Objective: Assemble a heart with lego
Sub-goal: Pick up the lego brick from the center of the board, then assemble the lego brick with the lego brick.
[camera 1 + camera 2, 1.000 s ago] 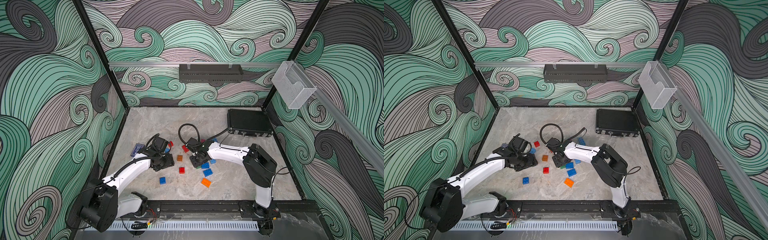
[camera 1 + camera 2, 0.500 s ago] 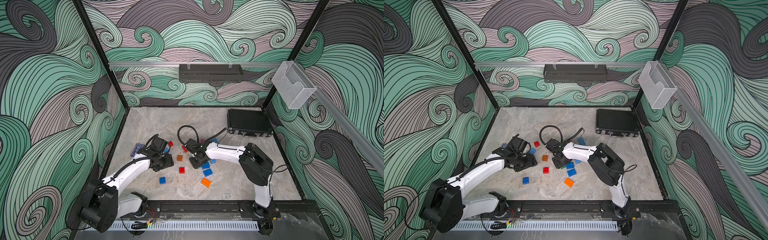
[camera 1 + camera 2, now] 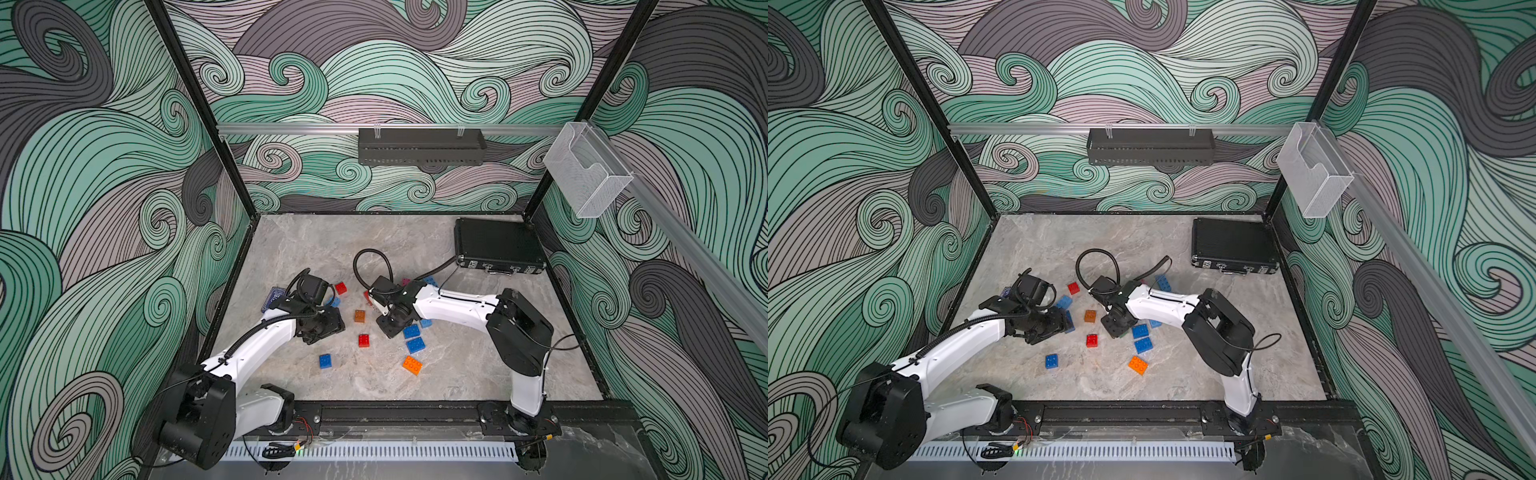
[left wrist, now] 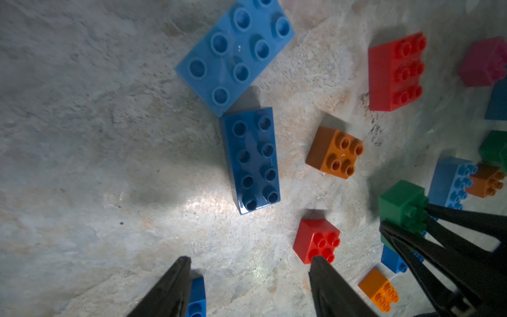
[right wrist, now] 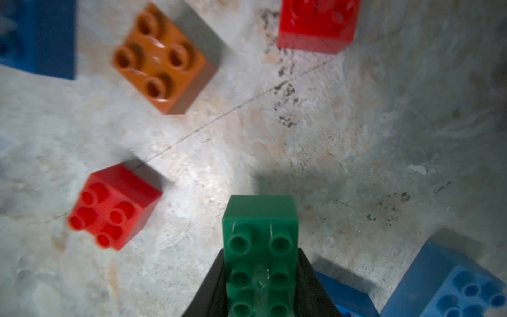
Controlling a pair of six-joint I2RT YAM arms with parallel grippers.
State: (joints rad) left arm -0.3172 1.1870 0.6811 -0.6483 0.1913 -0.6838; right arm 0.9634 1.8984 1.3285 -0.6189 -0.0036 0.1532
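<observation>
My right gripper is shut on a green oblong lego brick, gripped by its long sides, studs facing the camera. The left wrist view shows the same brick held a little above the table. My left gripper is open over bare table, with a dark blue oblong brick ahead of it and a small red brick by one finger. An orange square brick and a red square brick lie between the two grippers.
A light blue plate, a red oblong brick and a pink brick lie farther off. Blue bricks and an orange brick lie near the right gripper. A black case sits back right, a dark blue card box left.
The right gripper's jaws have closed tighter on the green brick and the right arm has shifted slightly. The left arm has moved slightly to the left.
</observation>
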